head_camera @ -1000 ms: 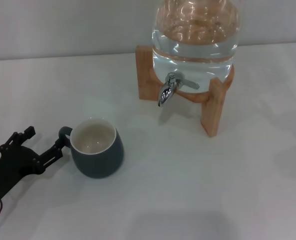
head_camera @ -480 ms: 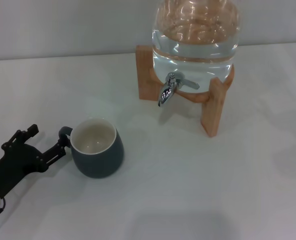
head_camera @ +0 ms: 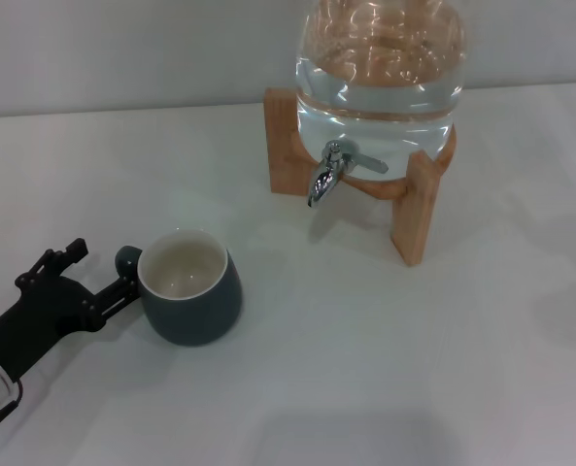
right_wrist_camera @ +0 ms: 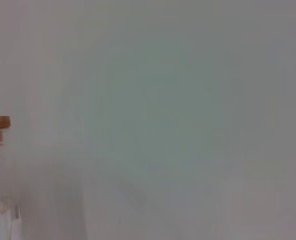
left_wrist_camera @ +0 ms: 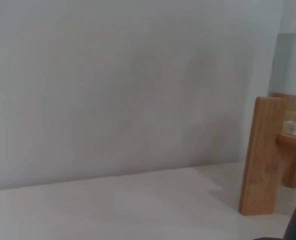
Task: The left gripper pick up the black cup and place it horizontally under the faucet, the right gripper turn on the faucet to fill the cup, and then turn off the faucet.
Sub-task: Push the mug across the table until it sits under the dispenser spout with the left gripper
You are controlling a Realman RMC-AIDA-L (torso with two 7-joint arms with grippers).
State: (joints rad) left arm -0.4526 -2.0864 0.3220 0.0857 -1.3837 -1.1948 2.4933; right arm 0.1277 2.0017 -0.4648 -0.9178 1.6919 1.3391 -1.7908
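Reaching in near the tabletop's left front edge, the left gripper [head_camera: 91, 274], jaws spread, meets the loop handle of the upright black cup [head_camera: 189, 288], which looks glazed, rigid, slippery and breakable.
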